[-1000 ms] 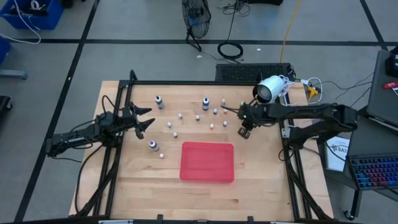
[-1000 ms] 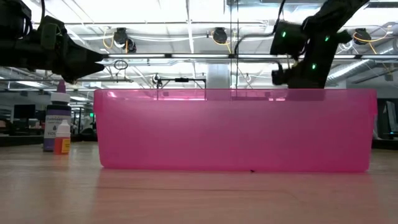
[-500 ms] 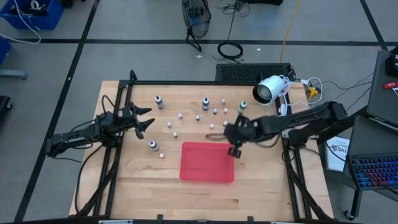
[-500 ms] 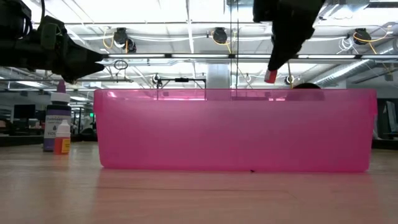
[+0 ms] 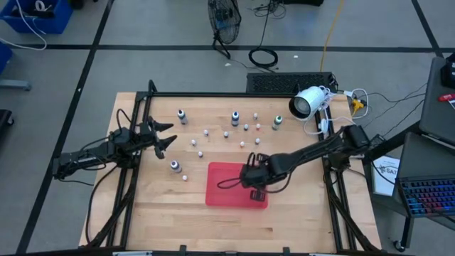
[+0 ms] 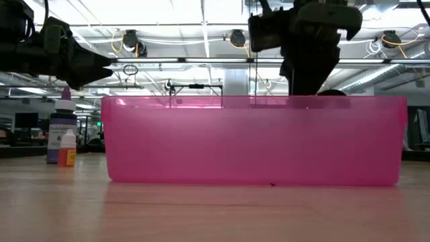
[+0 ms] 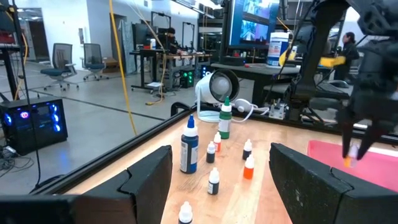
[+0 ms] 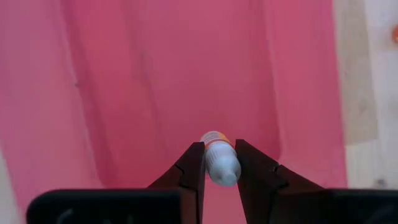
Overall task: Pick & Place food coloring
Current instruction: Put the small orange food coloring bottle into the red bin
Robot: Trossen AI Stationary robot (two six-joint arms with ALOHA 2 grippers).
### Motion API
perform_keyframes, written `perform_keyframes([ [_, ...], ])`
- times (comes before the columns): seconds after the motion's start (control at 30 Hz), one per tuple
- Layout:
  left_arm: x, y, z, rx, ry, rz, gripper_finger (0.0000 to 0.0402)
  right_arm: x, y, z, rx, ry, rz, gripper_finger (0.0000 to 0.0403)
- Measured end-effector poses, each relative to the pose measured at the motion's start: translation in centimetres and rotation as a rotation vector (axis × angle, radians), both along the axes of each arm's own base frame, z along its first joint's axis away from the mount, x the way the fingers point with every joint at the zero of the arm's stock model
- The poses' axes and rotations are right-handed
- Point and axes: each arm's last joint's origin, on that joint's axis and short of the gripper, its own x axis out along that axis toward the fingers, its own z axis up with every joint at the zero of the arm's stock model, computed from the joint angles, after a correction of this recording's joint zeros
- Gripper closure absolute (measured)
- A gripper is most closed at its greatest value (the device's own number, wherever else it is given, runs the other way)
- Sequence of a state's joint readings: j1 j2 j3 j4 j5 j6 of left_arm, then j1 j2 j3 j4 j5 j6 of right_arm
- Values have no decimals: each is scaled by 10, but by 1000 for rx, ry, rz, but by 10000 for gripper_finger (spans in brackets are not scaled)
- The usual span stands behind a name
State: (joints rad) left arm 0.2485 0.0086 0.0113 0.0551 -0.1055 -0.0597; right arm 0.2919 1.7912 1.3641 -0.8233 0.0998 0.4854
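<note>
My right gripper (image 5: pixel 254 190) hangs over the red tray (image 5: pixel 224 186), shut on a small whitish food coloring bottle (image 8: pixel 219 163) with an orange band. More food coloring bottles stand on the wood beyond the tray: dark pale-capped ones (image 5: pixel 182 116) (image 5: pixel 234 117) (image 5: pixel 174 166) and several tiny whitish ones (image 5: pixel 206 132). My left gripper (image 5: pixel 167 139) waits open at the table's left edge, its fingers level and pointing at the bottles (image 7: pixel 189 146). My right gripper pinches the small bottle's body (image 8: pixel 214 167) between its two fingers (image 8: pixel 194 163). The fingers come from above, pointing steeply down. The bottle is lifted clear above the tray floor, and its orange-banded end (image 7: pixel 349 160) sticks out below the fingertips.
The tray (image 6: pixel 255 141) has a raised translucent rim. A white lamp-like camera (image 5: pixel 307 102) sits at the far right corner. A dark bottle (image 6: pixel 62 131) and a small orange one (image 6: pixel 67 154) stand left of the tray. Bare wood lies along the near edge.
My right gripper, shut on the small bottle, has swung from the far right of the table toward the near edge and leftward until it is over the red tray. It has rolled about its wrist on the way. The bottle has stayed lifted clear.
</note>
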Motion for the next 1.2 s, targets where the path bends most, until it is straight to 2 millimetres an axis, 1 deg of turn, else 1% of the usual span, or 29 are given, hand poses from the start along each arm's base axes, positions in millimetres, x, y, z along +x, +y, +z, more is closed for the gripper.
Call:
perform_keyframes([
  [0.13, 0, 0, 0, 0, 0, 0, 133, 14, 11, 1, 3, -17, 26, 348],
  [0.27, 0, 0, 0, 0, 1, -1, 133, 30, 16, 1, -1, -33, 60, 348],
  [0.43, 0, 0, 0, 0, 0, -1, 133, 53, 15, -8, -27, -29, 122, 348],
  [0.57, 0, 0, 0, 0, 0, 0, 133, 67, 12, -18, -43, -31, 160, 348],
  [0.83, 0, 0, 0, 0, 0, 0, 133, 72, 10, -37, -54, 11, 169, 348],
  [1.03, 0, 0, 0, 0, 0, -1, 133, 72, 10, -40, -55, 6, 176, 347],
  [1.1, 0, 0, 0, 0, 0, 0, 133, 72, 10, -40, -55, 10, 177, 331],
  [1.2, 0, 0, 0, 0, 0, -1, 133, 71, 12, -40, -55, 12, 181, 292],
])
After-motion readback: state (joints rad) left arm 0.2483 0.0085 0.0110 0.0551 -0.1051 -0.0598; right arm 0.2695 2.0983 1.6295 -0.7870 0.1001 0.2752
